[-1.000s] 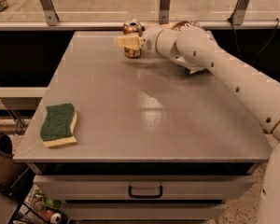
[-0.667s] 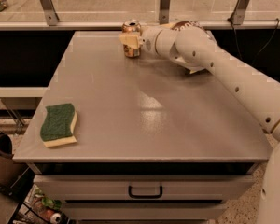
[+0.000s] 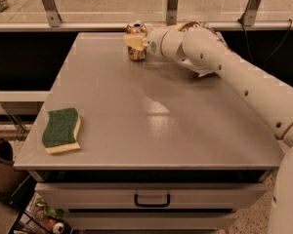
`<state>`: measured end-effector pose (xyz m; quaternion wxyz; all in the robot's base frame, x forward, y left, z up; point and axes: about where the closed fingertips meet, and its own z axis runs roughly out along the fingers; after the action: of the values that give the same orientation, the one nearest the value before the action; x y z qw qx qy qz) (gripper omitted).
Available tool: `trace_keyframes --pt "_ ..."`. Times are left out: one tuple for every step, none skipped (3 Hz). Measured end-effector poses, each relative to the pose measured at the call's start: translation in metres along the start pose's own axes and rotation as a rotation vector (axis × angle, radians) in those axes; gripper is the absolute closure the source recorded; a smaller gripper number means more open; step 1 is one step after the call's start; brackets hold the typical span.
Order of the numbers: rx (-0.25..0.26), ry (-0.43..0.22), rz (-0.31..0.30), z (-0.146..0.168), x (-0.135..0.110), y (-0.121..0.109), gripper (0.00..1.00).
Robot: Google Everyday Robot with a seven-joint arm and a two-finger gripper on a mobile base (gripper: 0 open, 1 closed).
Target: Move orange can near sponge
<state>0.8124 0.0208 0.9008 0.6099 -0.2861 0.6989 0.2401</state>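
**Supervisor:** Where's the can, and have you got it?

**Operator:** The orange can (image 3: 136, 54) stands upright at the far edge of the counter (image 3: 151, 121), near the middle of that edge. My gripper (image 3: 135, 42) is right at it, reaching in from the right and covering the middle of its body. I cannot tell how far the gripper is open, or whether it has hold of the can.

**Supervisor:** Why come in from the side?

**Operator:** I think a level approach at mid-height suits a standing can. It should stay upright when I carry it.

**Supervisor:** How does it look?

**Operator:** It's small, copper-orange with pale print and a silver top, and I see no dents.

**Supervisor:** And the sponge?

**Operator:** The sponge (image 3: 62, 129) lies flat at the near left corner, green side up, well apart from the can. Nearly the whole diagonal run lies ahead of me.
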Motion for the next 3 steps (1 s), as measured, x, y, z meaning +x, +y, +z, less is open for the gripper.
trace_keyframes --pt "-0.002 0.0 0.0 0.001 0.0 0.001 1.0" --pt "-0.003 0.0 0.001 0.001 0.0 0.002 1.0" --pt "-0.026 0.01 -0.004 -0.014 -0.011 0.01 1.0"
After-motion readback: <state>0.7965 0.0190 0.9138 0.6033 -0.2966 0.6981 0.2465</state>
